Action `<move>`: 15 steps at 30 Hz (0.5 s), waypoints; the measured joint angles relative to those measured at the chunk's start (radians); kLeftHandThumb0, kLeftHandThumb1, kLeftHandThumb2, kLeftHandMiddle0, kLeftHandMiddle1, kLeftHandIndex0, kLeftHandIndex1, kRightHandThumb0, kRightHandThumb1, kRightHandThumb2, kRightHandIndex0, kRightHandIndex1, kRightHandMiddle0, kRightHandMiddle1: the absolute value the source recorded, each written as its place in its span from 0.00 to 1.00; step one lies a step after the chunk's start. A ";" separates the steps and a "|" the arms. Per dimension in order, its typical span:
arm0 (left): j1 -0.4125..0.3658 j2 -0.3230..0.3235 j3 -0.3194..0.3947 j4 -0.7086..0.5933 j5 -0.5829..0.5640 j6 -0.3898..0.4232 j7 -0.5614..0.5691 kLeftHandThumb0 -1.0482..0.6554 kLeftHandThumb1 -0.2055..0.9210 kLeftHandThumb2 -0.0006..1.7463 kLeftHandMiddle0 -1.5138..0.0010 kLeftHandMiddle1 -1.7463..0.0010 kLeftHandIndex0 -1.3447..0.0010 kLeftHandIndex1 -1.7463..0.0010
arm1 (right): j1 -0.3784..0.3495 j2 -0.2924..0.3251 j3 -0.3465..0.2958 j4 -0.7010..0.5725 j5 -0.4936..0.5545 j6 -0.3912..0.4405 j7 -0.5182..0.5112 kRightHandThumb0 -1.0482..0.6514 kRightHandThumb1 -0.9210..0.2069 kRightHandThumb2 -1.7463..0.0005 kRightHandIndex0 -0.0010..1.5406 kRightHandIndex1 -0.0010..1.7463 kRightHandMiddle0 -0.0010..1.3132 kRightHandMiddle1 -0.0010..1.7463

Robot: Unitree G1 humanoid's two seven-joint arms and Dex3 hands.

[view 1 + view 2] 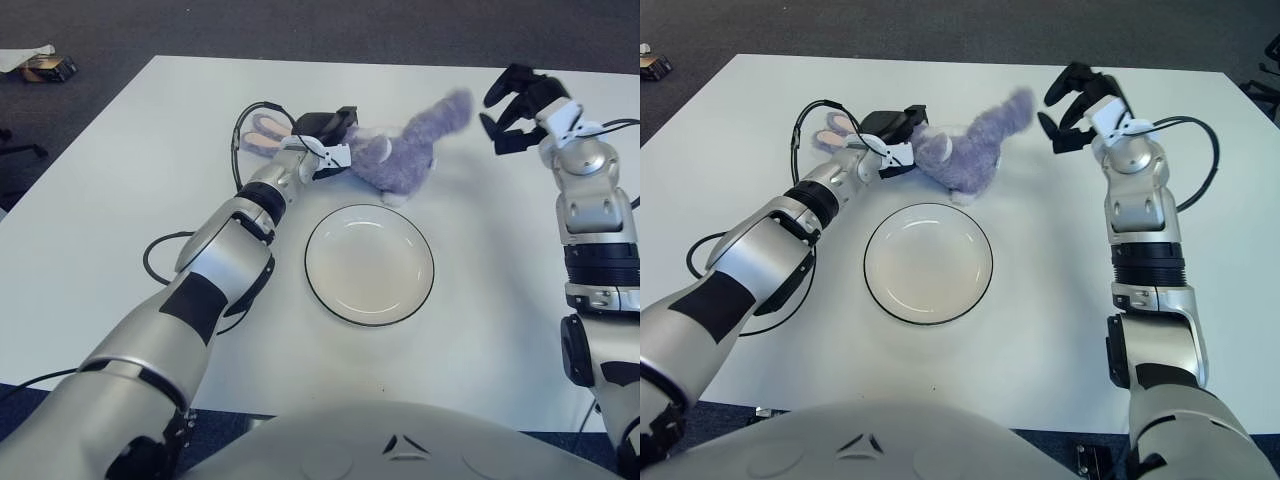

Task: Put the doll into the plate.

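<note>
Left hand [325,135] is at the far side of the white table [110,200], its dark fingers closed on the head end of the purple plush doll [400,155]; the doll's pink-lined ears [262,135] show just beyond the wrist on the left. Doll lies on the table just behind the plate [369,264], apart from its rim, with one fluffy end raised toward the right. Plate is white with a dark edge, holds nothing, and sits in front of the doll near the table centre. Right hand [520,105] is held to the right of the doll, clear of it, fingers curled and holding nothing. Black cable [160,262] loops on the table beside the left forearm.
</note>
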State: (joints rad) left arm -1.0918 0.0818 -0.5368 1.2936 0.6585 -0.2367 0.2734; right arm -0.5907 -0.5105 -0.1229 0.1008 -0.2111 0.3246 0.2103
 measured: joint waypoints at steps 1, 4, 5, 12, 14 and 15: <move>0.001 0.003 0.000 0.000 0.000 -0.002 0.005 0.62 0.07 1.00 0.34 0.12 0.46 0.00 | -0.007 0.001 -0.015 0.000 0.014 0.020 -0.002 0.61 0.21 0.50 0.24 0.97 0.11 1.00; 0.008 0.009 0.000 -0.002 0.000 -0.012 0.021 0.62 0.07 1.00 0.35 0.11 0.46 0.00 | -0.028 0.006 -0.063 0.002 0.057 0.074 -0.014 0.54 0.11 0.59 0.23 0.98 0.10 1.00; 0.011 0.011 0.000 -0.003 0.000 -0.015 0.028 0.62 0.08 1.00 0.35 0.11 0.46 0.00 | -0.032 0.008 -0.078 0.005 0.072 0.081 -0.019 0.51 0.09 0.61 0.23 0.98 0.11 1.00; 0.036 0.021 0.004 -0.020 -0.003 -0.039 0.062 0.62 0.08 0.99 0.35 0.11 0.47 0.00 | -0.044 0.014 -0.161 0.125 0.167 0.029 -0.029 0.41 0.01 0.70 0.27 0.96 0.15 1.00; 0.042 0.027 0.010 -0.026 -0.009 -0.047 0.066 0.62 0.09 0.99 0.35 0.12 0.47 0.00 | -0.040 0.018 -0.172 0.169 0.187 0.006 -0.032 0.41 0.00 0.70 0.28 0.95 0.15 1.00; 0.044 0.030 0.013 -0.028 -0.012 -0.050 0.067 0.62 0.09 0.99 0.35 0.12 0.47 0.00 | -0.037 0.020 -0.176 0.185 0.194 -0.003 -0.034 0.41 0.00 0.70 0.29 0.94 0.15 1.00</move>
State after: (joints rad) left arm -1.0477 0.1115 -0.5237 1.2658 0.6465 -0.2870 0.3409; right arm -0.6274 -0.4901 -0.2991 0.2863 -0.0173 0.3219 0.1759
